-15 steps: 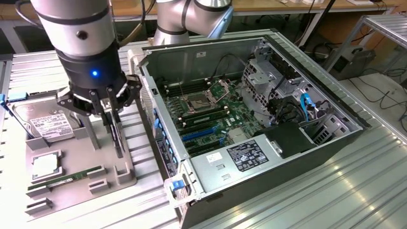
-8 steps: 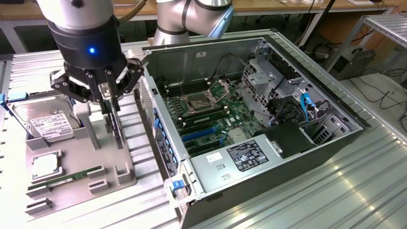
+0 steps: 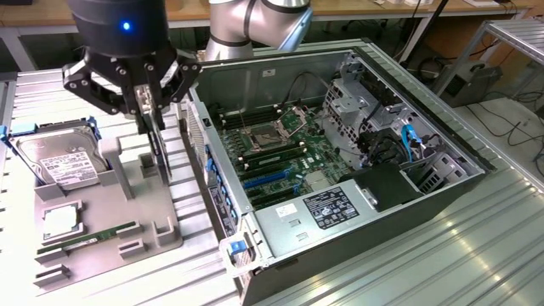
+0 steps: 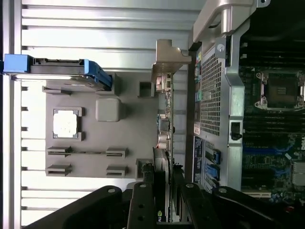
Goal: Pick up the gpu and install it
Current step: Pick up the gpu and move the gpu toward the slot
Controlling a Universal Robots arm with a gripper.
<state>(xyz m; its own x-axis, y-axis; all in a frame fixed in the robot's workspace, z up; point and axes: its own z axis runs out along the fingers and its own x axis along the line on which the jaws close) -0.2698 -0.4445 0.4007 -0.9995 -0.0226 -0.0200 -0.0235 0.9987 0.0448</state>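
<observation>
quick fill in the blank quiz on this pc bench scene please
The black hand grips the thin dark gpu card, which stands ____, not flat. The silver hard drive with a white label sits in a ____ carrier. The slim green RAM stick lies on the ____ holder tray.
Missing: upright; blue; grey.

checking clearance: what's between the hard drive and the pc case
In the exterior view, the gpu, on edge in the gripper, over the grey holder.
</observation>
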